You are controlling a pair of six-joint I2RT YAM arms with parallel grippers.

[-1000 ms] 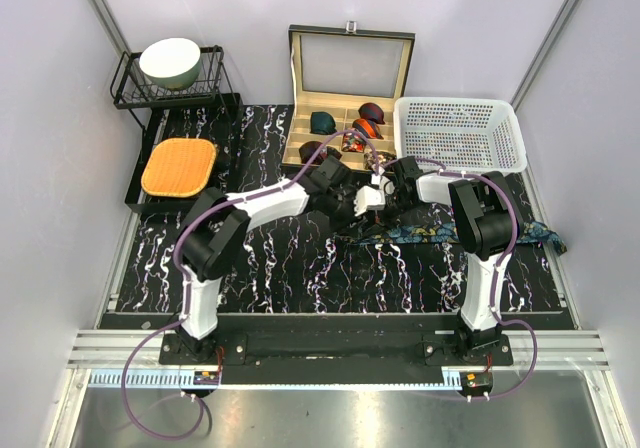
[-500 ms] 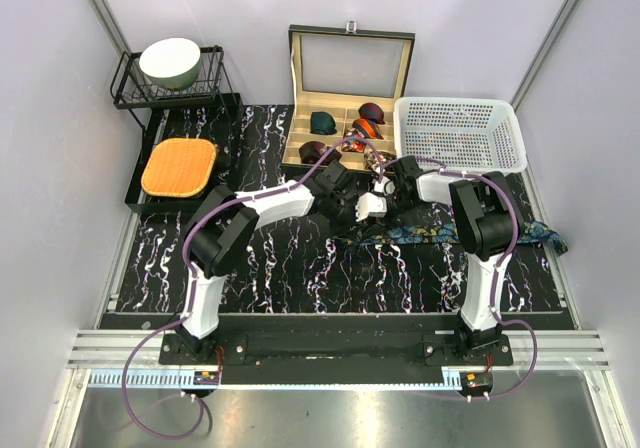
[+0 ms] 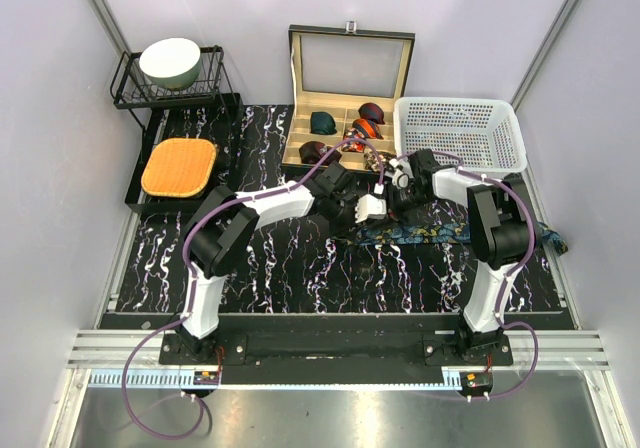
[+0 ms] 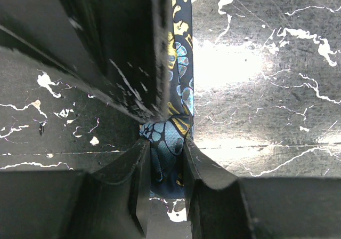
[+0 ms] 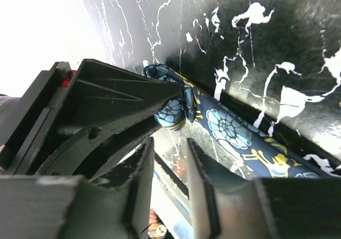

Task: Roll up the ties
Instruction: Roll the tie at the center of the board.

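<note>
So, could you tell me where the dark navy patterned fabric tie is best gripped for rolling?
Probably its rolled end, pinched across the roll's two sides, coming from the left, opposite the trailing strip, as the left gripper does; that strip lies flat, offering little to pinch.

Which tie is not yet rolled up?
The navy tie: it lies as a long strip on the table, while the other ties sit coiled in the box.
</note>
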